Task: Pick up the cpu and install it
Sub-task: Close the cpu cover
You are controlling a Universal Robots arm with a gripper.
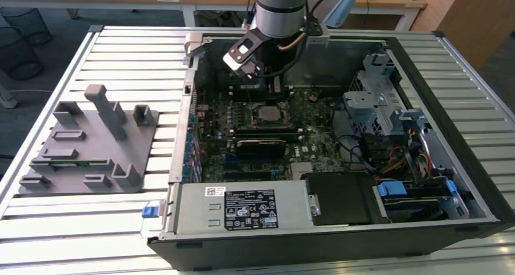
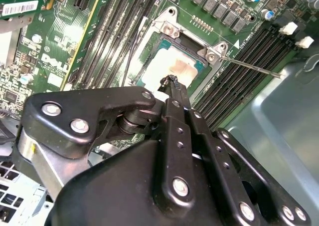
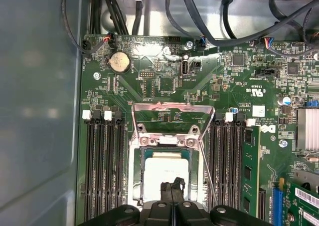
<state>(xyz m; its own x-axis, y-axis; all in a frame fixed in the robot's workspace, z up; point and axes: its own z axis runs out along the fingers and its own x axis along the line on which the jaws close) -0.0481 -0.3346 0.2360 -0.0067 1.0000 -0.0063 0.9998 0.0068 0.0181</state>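
The cpu (image 3: 166,167) lies flat inside the metal-framed socket (image 3: 135,171) on the green motherboard. Its pale silver top carries a tan smear in the second wrist view (image 2: 172,66). The socket's load plate (image 3: 172,107) stands flipped open and its thin lever (image 2: 249,66) sticks out sideways. My gripper (image 3: 173,186) hovers just above the chip with its two black fingertips pressed together and nothing between them, as the second wrist view (image 2: 171,81) also shows. In the exterior view the gripper (image 1: 264,82) hangs inside the case, over the socket (image 1: 266,113).
Black memory slots (image 3: 103,166) flank the socket on both sides. The open computer case (image 1: 474,184) holds a power supply (image 1: 241,207), a drive cage (image 1: 378,100) and cable bundles (image 1: 398,160). A grey fixture block (image 1: 88,145) sits on the slatted table at the exterior view's left.
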